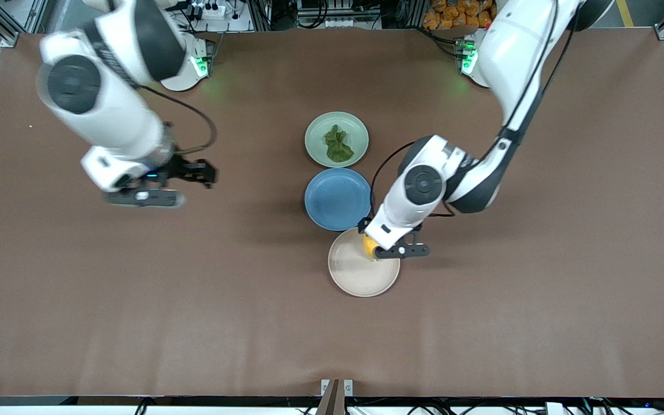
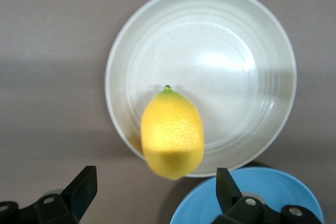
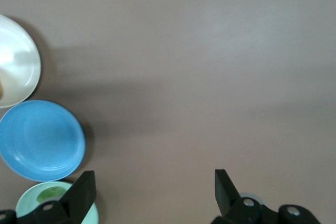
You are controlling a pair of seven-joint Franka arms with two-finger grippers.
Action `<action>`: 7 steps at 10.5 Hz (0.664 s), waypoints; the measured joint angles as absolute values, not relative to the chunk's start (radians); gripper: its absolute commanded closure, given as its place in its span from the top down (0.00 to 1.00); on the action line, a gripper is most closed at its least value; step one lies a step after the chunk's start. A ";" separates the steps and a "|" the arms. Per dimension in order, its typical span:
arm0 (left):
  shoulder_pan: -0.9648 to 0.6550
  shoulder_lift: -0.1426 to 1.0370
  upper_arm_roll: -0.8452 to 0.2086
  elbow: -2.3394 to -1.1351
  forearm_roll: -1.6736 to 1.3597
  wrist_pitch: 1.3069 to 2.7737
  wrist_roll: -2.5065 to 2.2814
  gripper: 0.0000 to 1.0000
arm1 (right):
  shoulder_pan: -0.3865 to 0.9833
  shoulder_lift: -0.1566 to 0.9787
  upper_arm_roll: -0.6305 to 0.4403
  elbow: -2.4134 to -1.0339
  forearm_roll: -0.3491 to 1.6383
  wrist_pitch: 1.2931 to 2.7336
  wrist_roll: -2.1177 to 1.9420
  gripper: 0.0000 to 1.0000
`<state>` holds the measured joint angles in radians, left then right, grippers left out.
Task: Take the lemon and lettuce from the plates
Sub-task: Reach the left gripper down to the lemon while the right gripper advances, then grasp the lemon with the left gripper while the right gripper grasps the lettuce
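Brown worktop point(image 1: 539, 323) carries three plates in a row from 12 to 6 o'clock: mint plate point(image 1: 336, 139) holding the lettuce point(image 1: 338, 145), blue plate point(image 1: 338, 199), beige plate point(image 1: 361, 271). The left pincer point(image 2: 155, 192), jaws wide, hovers over the lemon point(image 2: 172, 134) at the beige plate's 1 o'clock rim. The right pincer point(image 3: 152, 195), also wide, hangs over bare worktop toward the right arm's end.

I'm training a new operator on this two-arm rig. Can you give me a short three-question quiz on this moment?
1. True or false: the lemon lies on the blue plate.
2. Which plate holds the lettuce? A) the mint green plate B) the cream plate C) the blue plate
3. Fill in: the left gripper hangs open over the ____ plate's rim, fingers either side of the lemon.

Key
1. False: it lies at the cream plate's rim.
2. A
3. cream. The right gripper, also open, is over bare table toward the right arm's end.
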<state>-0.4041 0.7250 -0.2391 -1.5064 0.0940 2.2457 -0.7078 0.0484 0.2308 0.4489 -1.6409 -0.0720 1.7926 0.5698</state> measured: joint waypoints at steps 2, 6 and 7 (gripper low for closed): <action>-0.416 0.764 -0.234 -1.504 0.097 2.299 -0.738 1.00 | 0.072 0.258 0.522 -1.752 -0.073 1.957 0.706 1.00; -0.420 0.804 -0.220 -1.500 0.097 2.360 -0.742 1.00 | 0.140 0.331 0.632 -1.859 -0.151 2.081 0.955 1.00; -0.426 0.810 -0.213 -1.500 0.097 2.363 -0.742 0.84 | 0.172 0.358 0.637 -1.861 -0.181 2.098 1.018 1.00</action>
